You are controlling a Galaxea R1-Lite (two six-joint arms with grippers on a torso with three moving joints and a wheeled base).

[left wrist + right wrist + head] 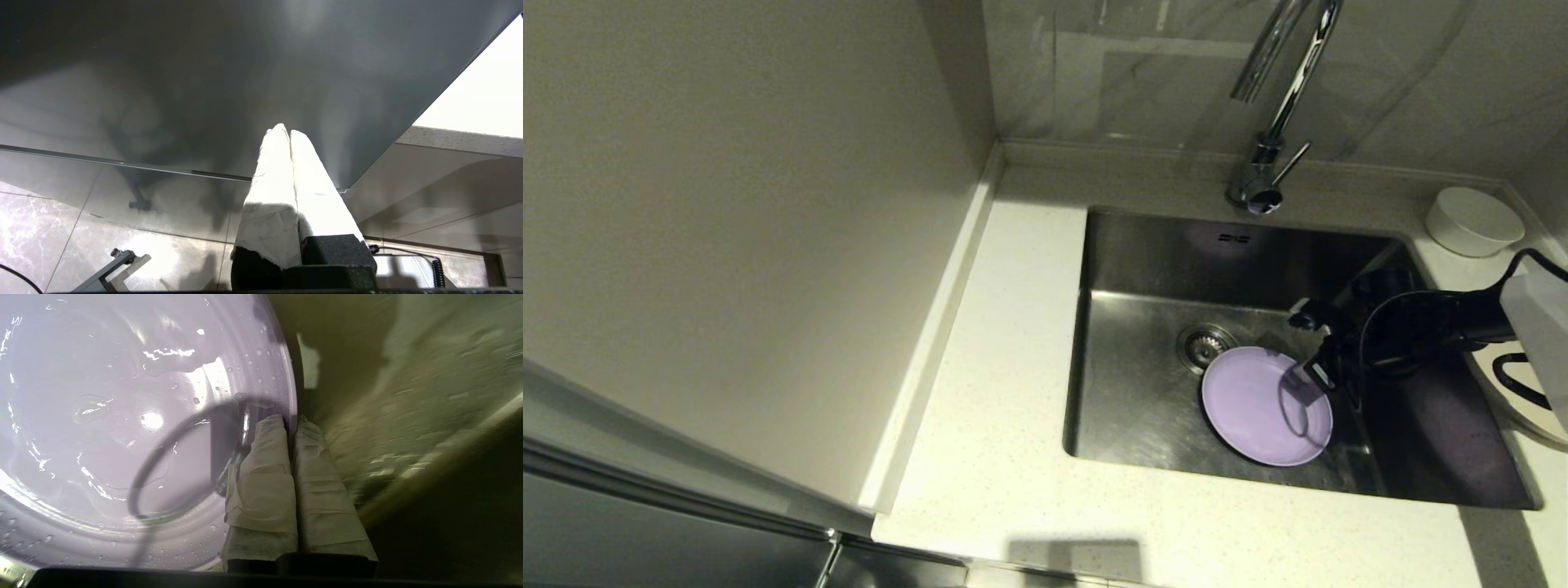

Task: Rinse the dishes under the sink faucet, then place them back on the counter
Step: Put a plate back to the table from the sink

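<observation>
Dim, warm-grey overall. Glare streaks on wet plate (122, 416); cable shadow across it. Motion blur on sink (408, 416) wall. Overexposed counter (482, 94) patch.

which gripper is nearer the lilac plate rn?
Right. The right gripper is shut on the rim of the lilac plate, inside the sink. The left gripper is shut, down by the cabinet front, off the counter.

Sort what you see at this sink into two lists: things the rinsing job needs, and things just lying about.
Job:
lilac plate, wet, pinched at its rim by the right gripper
sink
faucet
white bowl on the counter
cream plate, partly hidden

Lying about:
left gripper, parked below the counter, fingers shut
black cable
</observation>
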